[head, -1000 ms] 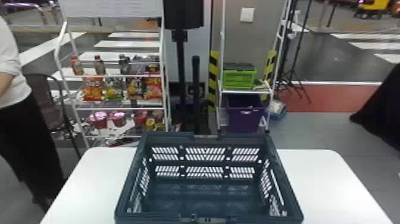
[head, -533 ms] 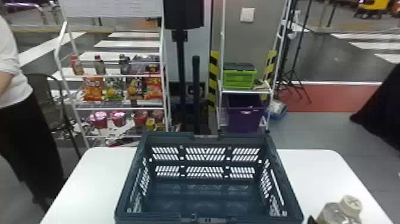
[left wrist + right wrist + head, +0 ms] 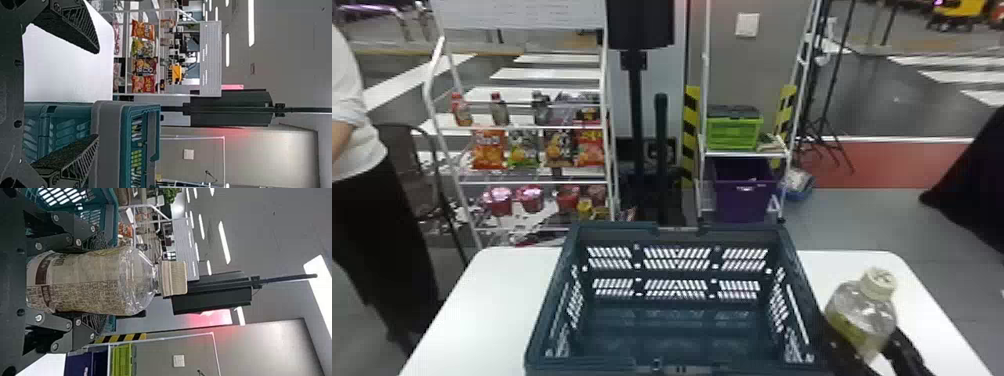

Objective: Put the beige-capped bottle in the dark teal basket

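The white table (image 3: 487, 310) carries the open, empty-looking basket (image 3: 677, 229). Near it, the left gripper (image 3: 98, 94) is spread with nothing between its fingers. At the basket's 3 o'clock in the head view, outside it, the right gripper (image 3: 861, 327) clasps the bottle (image 3: 864, 312), its beige cap (image 3: 878, 283) toward 1 o'clock.

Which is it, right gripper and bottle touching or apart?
Touching. The right wrist view shows the right gripper closed on the bottle, a finger against each side.
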`<action>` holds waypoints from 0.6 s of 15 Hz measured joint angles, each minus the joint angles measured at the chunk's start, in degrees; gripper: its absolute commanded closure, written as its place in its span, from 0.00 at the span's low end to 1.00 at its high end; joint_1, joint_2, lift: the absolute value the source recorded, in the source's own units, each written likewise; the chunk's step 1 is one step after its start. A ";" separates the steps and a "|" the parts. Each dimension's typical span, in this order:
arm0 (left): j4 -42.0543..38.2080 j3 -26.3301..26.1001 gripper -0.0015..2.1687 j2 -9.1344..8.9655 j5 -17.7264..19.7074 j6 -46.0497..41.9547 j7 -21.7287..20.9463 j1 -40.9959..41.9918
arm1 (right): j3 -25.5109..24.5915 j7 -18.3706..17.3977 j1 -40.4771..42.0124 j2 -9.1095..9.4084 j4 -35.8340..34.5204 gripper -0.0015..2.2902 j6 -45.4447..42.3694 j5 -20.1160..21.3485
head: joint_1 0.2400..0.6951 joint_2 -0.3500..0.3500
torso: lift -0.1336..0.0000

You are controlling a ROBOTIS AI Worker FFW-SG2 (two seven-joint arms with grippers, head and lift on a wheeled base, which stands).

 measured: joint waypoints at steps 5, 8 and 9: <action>0.31 -0.18 0.06 0.37 -0.17 -0.10 -0.02 0.51 | 4.67 -0.68 -7.81 0.00 0.53 0.95 10.57 4.27 | 0.57 0.50 | 1.00; 0.75 -0.12 0.05 0.50 -0.06 -0.38 -0.11 0.92 | 6.95 -3.47 -14.91 0.00 0.47 0.95 21.68 6.00 | 0.57 0.50 | 1.00; 0.93 -0.06 0.05 0.53 0.03 -0.53 -0.23 0.98 | 8.22 -5.16 -17.37 0.00 0.60 0.95 25.48 6.30 | 0.57 0.50 | 1.00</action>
